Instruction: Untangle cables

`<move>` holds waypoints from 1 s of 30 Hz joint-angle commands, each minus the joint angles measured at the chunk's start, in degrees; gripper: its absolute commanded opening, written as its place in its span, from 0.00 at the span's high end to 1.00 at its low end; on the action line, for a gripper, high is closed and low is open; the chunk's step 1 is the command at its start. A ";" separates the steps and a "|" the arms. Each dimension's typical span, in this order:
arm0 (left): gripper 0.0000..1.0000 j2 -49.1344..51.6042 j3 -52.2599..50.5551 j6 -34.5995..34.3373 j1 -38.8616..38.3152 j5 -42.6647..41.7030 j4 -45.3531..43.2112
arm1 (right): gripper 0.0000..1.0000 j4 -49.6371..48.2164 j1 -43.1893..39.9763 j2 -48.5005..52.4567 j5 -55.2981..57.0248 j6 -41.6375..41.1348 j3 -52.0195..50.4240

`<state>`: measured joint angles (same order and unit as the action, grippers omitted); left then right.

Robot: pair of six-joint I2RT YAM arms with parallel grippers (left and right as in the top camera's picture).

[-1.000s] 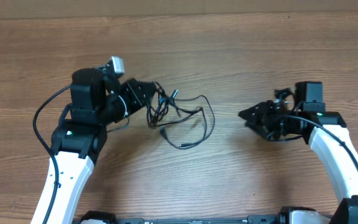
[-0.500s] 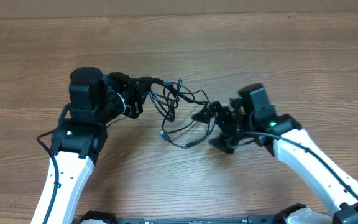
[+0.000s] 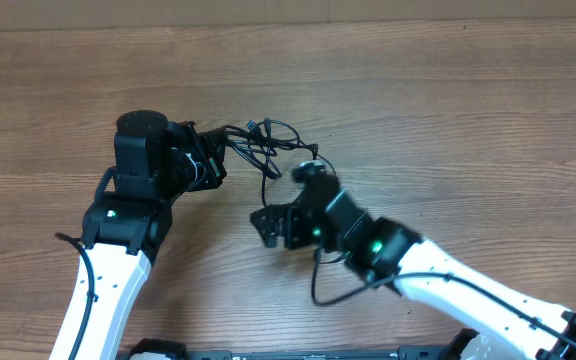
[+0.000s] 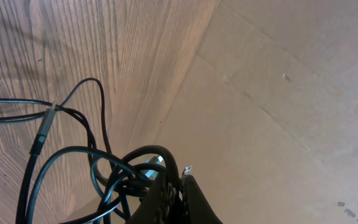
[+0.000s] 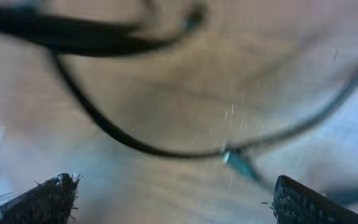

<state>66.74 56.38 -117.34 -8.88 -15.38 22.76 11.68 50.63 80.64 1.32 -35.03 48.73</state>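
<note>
No text, brand, number or sign can be read in any view, whether on the cables (image 3: 271, 150), the left arm (image 3: 118, 225), the right arm (image 3: 438, 280) or the table (image 3: 448, 100).
</note>
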 commanded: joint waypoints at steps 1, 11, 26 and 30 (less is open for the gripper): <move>0.96 -1.01 1.16 -1.97 0.17 -1.46 -0.02 | 0.00 -3.54 1.62 2.16 21.97 5.60 0.37; 0.96 -0.96 1.16 2.67 0.42 -1.20 -0.37 | 0.96 -6.73 0.68 3.80 13.84 5.16 0.44; 0.96 -0.74 1.16 21.59 1.84 6.99 -0.94 | 0.47 23.23 0.50 -14.86 15.72 7.45 0.42; 0.96 -0.74 1.16 47.28 1.84 1.46 -3.78 | 0.05 19.43 -0.33 -15.17 18.27 5.92 0.55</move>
<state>66.74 56.38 -93.82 -7.29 -9.65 20.97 33.39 51.07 66.17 16.80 -28.60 48.73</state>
